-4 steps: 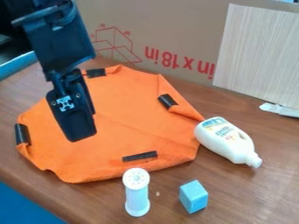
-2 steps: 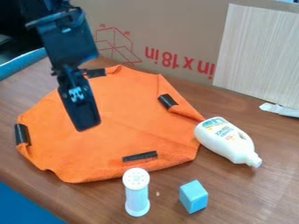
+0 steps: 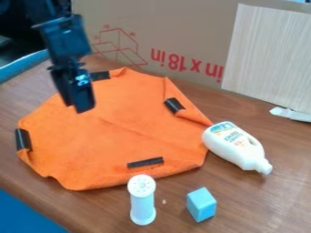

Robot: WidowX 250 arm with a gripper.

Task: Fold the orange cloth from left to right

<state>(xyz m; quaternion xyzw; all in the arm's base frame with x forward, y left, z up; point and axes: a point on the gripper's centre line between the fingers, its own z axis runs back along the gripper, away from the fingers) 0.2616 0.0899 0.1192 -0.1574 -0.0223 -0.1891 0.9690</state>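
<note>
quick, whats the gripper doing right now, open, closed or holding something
Gripper: over the orange cloth, nothing seen held; open or closed cannot be told.

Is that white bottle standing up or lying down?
Lying down: the white bottle rests on its side beside the orange cloth, its narrow neck pointing away from the cloth.

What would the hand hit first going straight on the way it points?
Likely the orange cloth, its left-centre part; height above it is unclear from this one angle, so the exact spot is uncertain.
</note>
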